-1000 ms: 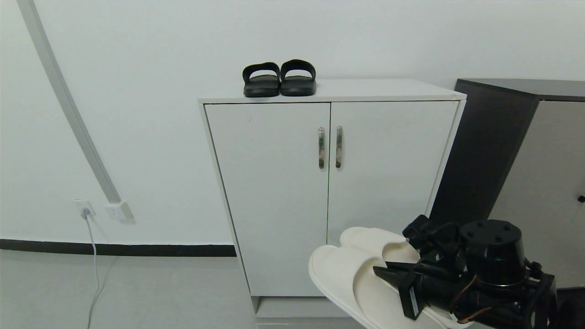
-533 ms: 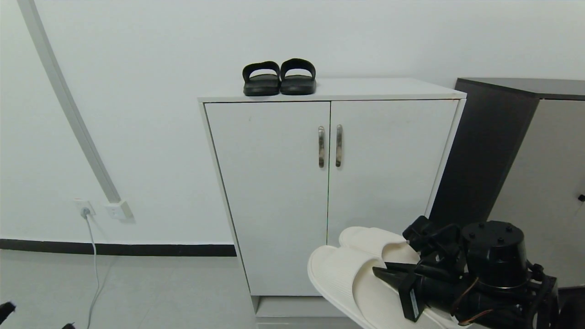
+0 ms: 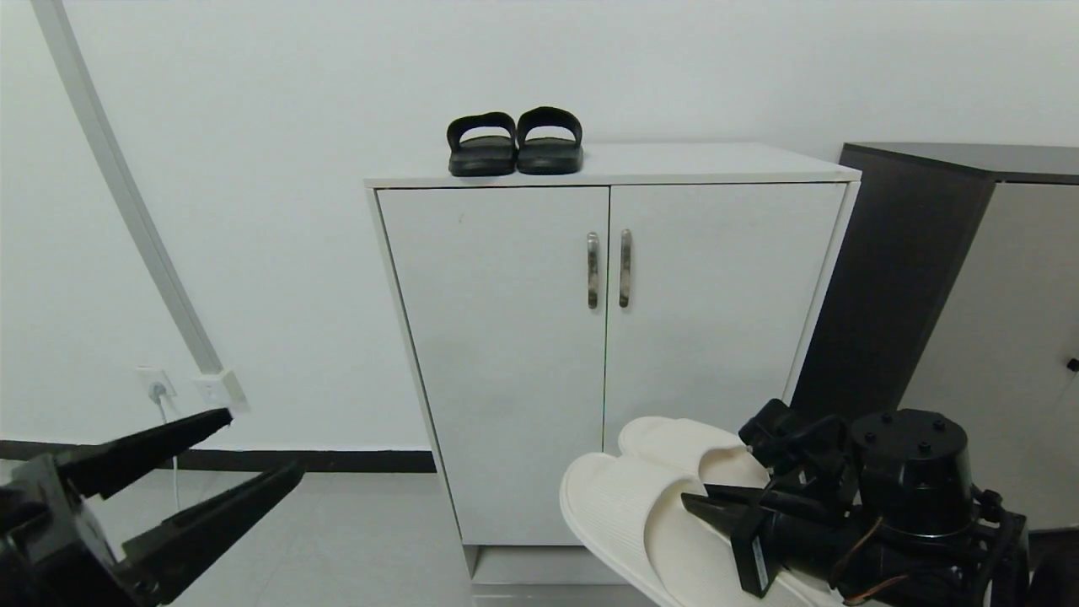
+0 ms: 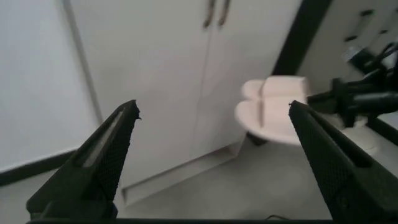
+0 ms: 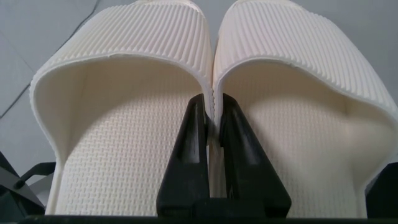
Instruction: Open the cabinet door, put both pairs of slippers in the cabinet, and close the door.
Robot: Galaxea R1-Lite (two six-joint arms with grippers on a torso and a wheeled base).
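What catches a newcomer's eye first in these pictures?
The pair of cream ribbed foam slippers stands out, pinched together in the right end effector before the white two-door cabinet, whose doors are shut. A pair of black rubber slide slippers sits on its top, and the open left end effector hangs low at the left.

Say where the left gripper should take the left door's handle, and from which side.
Likely the left door's handle at mid-height, straight from the front, with the left gripper straddling it sideways: it is a slim upright bar, with the right door's handle close beside it.
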